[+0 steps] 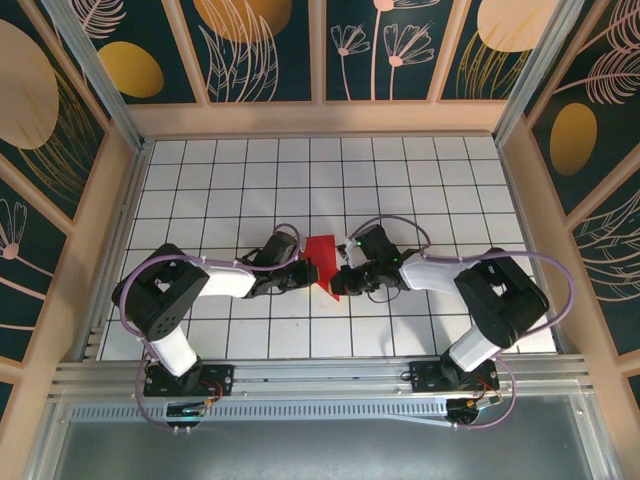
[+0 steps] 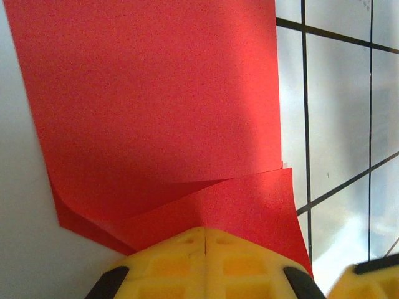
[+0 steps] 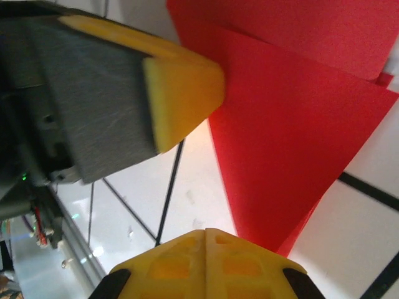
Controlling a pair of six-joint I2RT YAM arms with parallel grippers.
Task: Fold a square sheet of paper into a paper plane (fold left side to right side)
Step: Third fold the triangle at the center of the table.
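At the middle of the white gridded tabletop (image 1: 400, 180) lies the partly folded bright red square sheet of paper (image 1: 325, 262); the left hand (image 1: 306, 272) is closed on its 9 o'clock edge and the right hand (image 1: 345, 278) is closed at its pointed near end.

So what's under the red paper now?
The white gridded table shows round the red paper, and a folded layer of its own peeks out at an edge. Anything beneath its middle is covered.
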